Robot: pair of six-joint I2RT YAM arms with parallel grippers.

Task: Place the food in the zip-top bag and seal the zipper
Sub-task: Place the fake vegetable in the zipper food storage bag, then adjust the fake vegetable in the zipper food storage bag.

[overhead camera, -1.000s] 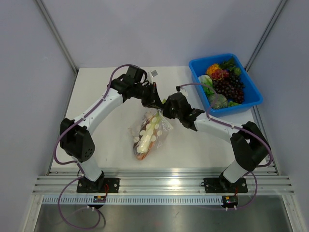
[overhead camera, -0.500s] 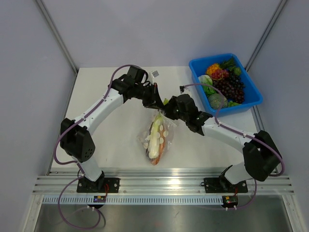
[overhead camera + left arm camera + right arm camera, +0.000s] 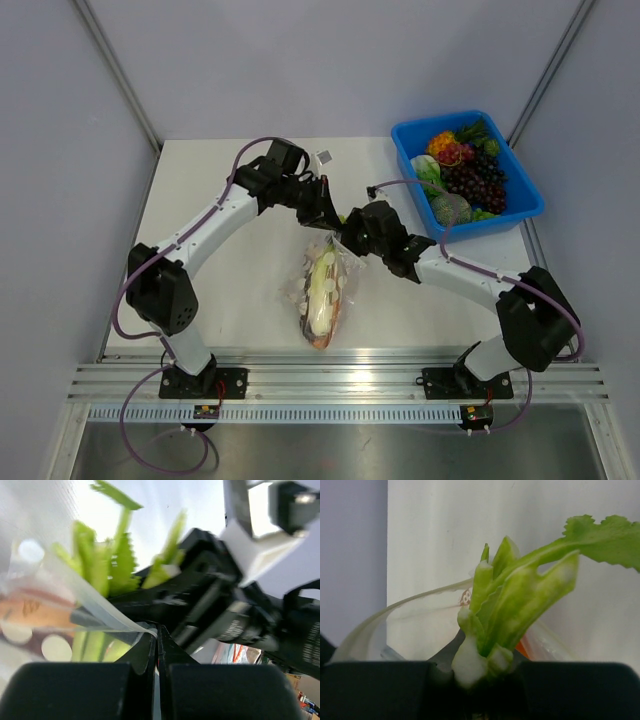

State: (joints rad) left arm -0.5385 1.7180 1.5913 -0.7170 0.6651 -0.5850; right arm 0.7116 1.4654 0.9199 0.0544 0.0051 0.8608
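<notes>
With my left gripper (image 3: 157, 642) clenched on the rim of the bag (image 3: 322, 290) between my arms, and my right gripper's (image 3: 348, 231) grip hidden by leek (image 3: 520, 595) leaves so I cannot tell it, I should settle those leaves below the zipper (image 3: 415, 600) before pressing.

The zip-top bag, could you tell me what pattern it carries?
The zip-top bag is clear with white dots, clearest in top external view.

The left arm (image 3: 215, 222) and the right arm (image 3: 462, 281) look alike: white tubular links between bulky black joint housings, a thin purple cable (image 3: 114, 315) looping along each, and a black base plate (image 3: 200, 384) fronted by a small red-and-yellow marked board (image 3: 207, 410).
</notes>
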